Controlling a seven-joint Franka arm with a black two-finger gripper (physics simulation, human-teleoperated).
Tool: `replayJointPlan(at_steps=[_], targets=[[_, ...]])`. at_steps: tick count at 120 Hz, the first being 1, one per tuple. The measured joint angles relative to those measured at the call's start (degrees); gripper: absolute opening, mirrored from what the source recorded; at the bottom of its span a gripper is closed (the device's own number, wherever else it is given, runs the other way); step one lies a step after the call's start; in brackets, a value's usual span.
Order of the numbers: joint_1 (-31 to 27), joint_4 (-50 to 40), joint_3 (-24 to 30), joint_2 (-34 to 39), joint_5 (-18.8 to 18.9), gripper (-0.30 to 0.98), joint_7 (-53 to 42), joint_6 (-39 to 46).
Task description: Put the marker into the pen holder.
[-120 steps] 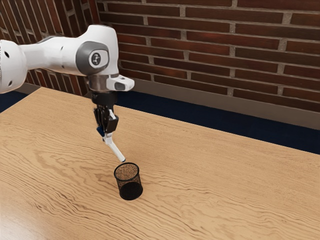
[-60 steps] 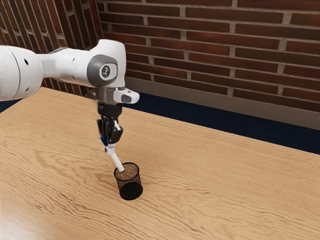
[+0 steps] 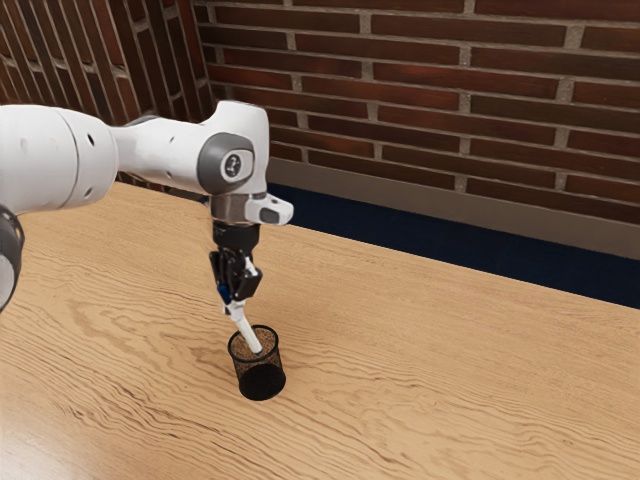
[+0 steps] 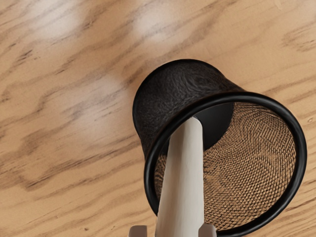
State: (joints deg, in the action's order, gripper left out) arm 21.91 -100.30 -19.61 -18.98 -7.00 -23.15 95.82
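One marker (image 3: 247, 332), clamped between the tool's (image 3: 236, 291) fingers, slanted toward exterior-view five o'clock, wanted uprighting while lowered deeper into pen holder (image 3: 263, 381).

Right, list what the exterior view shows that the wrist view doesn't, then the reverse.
Exterior view: the white arm, the brick wall and the dark blue floor.
Wrist view: the look down through the mouth onto the dark inner bottom.
Both: the marker, held by the gripper and slanting into the mesh pen holder, and the wooden table.
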Motion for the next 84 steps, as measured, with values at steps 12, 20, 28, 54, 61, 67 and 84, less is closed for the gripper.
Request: replayJointPlan(at_steps=[12,20,28,54,61,67,84], targets=[[0.5,0.0,0.0,-0.5,-0.4,0.03,0.1,0.4],[0.7,0.0,0.0,-0.5,-0.8,0.18,0.1,0.5],[0.8,0.0,0.0,-0.4,-1.1,0.31,0.1,0.5],[1.6,0.0,0.0,5.3,-1.0,0.53,0.0,1.3],[2.3,-0.1,0.0,10.5,0.2,0.57,-0.1,2.5],[1.7,0.3,0.7,14.9,1.8,0.59,-0.2,3.5],[-10.5,6.5,10.9,17.5,6.4,0.62,0.1,4.5]])
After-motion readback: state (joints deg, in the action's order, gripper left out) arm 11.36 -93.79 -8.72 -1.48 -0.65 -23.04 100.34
